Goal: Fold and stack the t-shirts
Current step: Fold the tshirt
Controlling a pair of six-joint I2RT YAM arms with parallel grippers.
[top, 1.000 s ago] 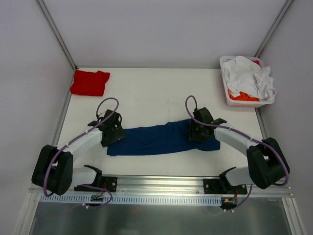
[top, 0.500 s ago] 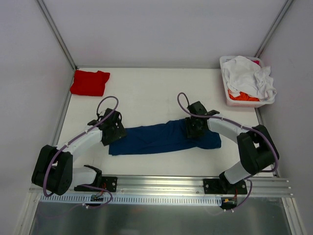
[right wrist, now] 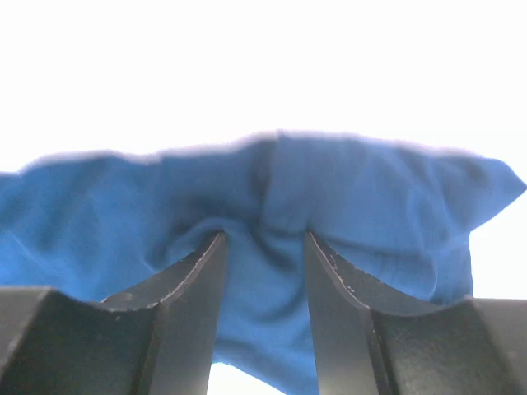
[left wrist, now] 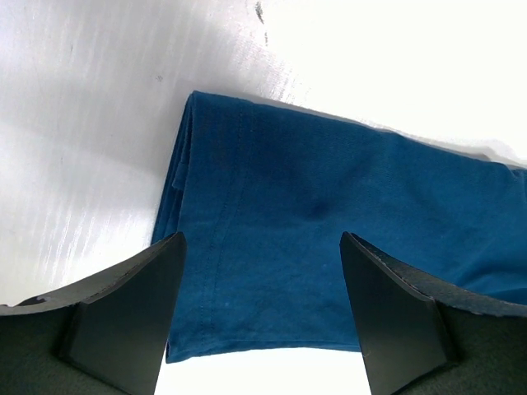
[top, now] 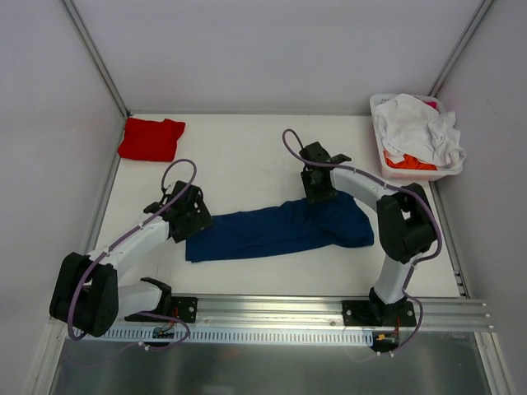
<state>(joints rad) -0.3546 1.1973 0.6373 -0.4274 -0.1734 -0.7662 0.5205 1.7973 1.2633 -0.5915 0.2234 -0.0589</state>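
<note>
1. White table (top: 247, 156), pale walls. The blue shirt (top: 272, 232) lies as a long strip near the middle.
2. Your left gripper (left wrist: 262, 247) hangs spread wide over its left end, likely to pin it.
3. Your right gripper (right wrist: 263, 239) hangs part open over the puckered far edge, seemingly for folding.
4. A folded red shirt (top: 151, 138) sits far left.
</note>
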